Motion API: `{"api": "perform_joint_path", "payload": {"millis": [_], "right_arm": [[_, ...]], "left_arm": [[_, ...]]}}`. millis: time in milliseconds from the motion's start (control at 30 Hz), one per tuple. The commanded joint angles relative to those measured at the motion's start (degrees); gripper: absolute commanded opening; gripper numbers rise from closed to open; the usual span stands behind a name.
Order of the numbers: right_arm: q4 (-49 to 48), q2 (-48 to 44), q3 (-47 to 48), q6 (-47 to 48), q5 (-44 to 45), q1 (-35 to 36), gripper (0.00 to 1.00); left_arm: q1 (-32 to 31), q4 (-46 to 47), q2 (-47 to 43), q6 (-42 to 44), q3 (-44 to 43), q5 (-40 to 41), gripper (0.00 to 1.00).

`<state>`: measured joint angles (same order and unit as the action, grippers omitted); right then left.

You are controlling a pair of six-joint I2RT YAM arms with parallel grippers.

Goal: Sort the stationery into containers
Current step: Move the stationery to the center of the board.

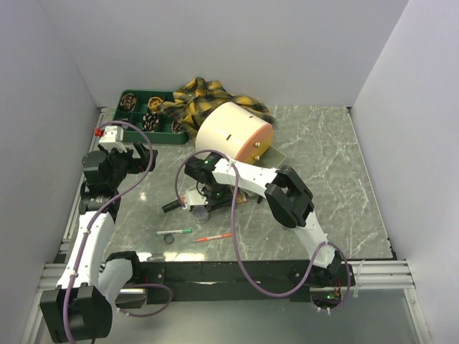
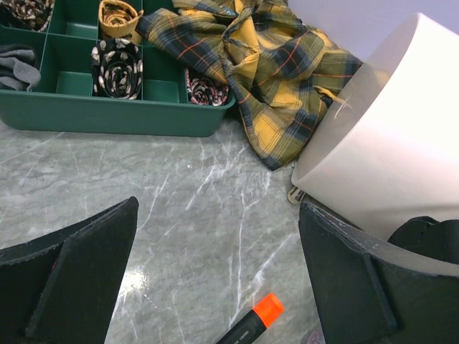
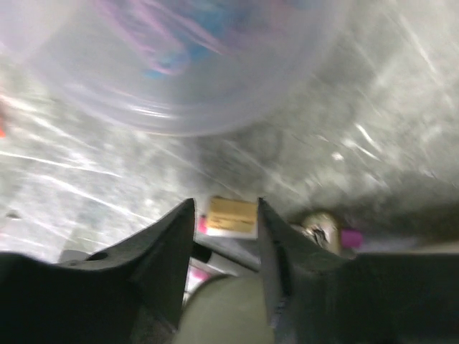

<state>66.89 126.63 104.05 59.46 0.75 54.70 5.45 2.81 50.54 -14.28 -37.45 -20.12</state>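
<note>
Top cam: bright, even overhead light, soft short shadows, faint sheen on marble table [image 1: 337, 172]. Left wrist: sharp, glare spot on marble, cream drum [image 2: 387, 136] near blown out. Right wrist: heavy blur, prob. motion; clear tub [image 3: 186, 64] out of focus w/ streaky highlights, dark underexposed foreground.

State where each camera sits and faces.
Top external: above and behind the bases, looking down on the marble table; left arm and right arm show.
Left wrist: on the left arm, facing green tray, plaid cloth, cream drum; open left gripper shows.
Right wrist: low over the table, blurred, facing a clear round container; right gripper shows.
Shared: top and left wrist both show tray, cloth, drum.
</note>
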Motion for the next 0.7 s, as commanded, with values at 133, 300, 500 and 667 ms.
{"api": "perform_joint_path", "payload": {"millis": [133,300,500,667], "right_arm": [[6.1,-3.4,2.2,2.9,-12.8,1.1,0.28],[5.9,-2.5,4.1,3.5,-17.6,2.4,0.13],[2.0,-1.4,6.5,2.6,-20.9,4.2,0.13],[-0.4,0.9,10.2,1.4,-22.1,5.5,0.13]], "left_arm": [[0.1,0.0,-0.5,1.0,-2.5,-0.2,0.99],[0.2,-0.3,-1.6,0.7,-1.7,0.1,0.99],[0.2,-2.0,-3.1,1.7,-1.4,1.0,1.0],[0.2,-4.7,-5.5,3.5,-1.3,2.2,0.99]]}}
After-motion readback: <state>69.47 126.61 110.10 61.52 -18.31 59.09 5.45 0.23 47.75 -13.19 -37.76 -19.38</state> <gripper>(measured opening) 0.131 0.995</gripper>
